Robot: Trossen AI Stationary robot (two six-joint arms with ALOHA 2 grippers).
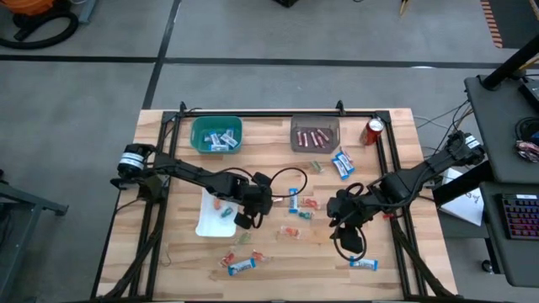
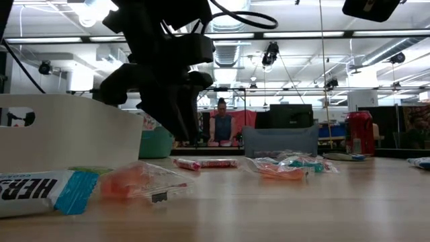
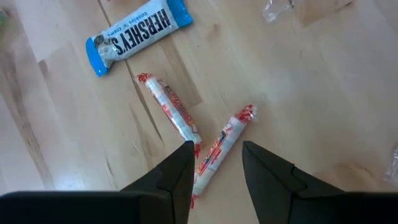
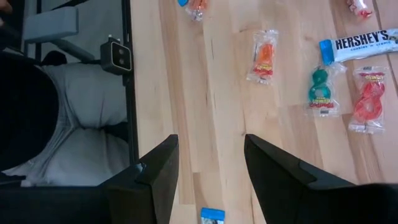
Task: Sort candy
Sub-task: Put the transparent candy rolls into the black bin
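My left gripper is low over the table's middle, next to the white tray, and open. A slim red-and-white candy stick lies flat on the wood between its fingers. A second stick and a blue-and-white bar lie just beyond. I cannot tell whether a finger touches either stick. My right gripper hangs open, raised above the table's right half, with nothing between its fingers. Loose wrapped candy is scattered over the near half of the table.
At the far edge stand a green bin with blue-and-white bars, a grey bin with pink sticks and a red can. A white tray lies left of centre. A person sits beyond the table.
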